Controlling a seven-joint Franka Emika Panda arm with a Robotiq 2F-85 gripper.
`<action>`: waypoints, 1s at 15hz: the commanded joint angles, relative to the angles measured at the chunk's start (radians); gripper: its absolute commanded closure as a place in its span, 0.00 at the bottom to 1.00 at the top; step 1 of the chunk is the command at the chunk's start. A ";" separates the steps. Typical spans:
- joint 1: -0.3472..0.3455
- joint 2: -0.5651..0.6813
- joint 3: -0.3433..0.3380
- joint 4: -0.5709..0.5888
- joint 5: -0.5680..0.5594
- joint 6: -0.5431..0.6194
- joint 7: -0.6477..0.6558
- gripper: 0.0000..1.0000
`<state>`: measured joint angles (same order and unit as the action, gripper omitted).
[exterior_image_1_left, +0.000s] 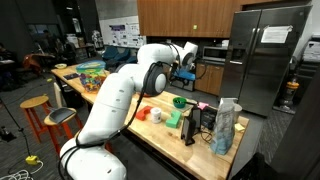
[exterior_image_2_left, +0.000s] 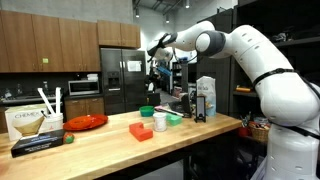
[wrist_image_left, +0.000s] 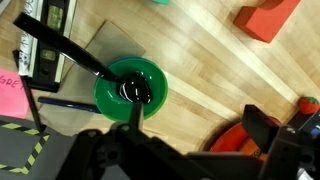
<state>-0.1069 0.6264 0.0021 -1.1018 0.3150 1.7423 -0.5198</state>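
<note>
Green bowl (wrist_image_left: 131, 88) on the wooden counter (wrist_image_left: 205, 70), directly below the claw (wrist_image_left: 175, 140); black spoon (wrist_image_left: 75, 52) inside, handle out toward 10 o'clock. Claw apparently released, fingers spread, hanging well above. Likely hazard: dropping off-centre, clipping the handle, tipping or skidding the bowl toward the red block (wrist_image_left: 268, 18) at 2 o'clock.

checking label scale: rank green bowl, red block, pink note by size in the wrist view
1. green bowl
2. red block, cropped by the frame edge
3. pink note, also cropped, so the order of these two is unsure
</note>
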 joint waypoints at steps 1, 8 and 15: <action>-0.006 -0.011 0.000 -0.003 -0.002 -0.014 -0.017 0.00; 0.042 -0.013 -0.043 -0.045 -0.095 0.203 0.008 0.00; 0.002 -0.007 0.018 0.015 -0.228 -0.056 0.016 0.00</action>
<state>-0.0748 0.6268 -0.0169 -1.1160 0.0902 1.7969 -0.4972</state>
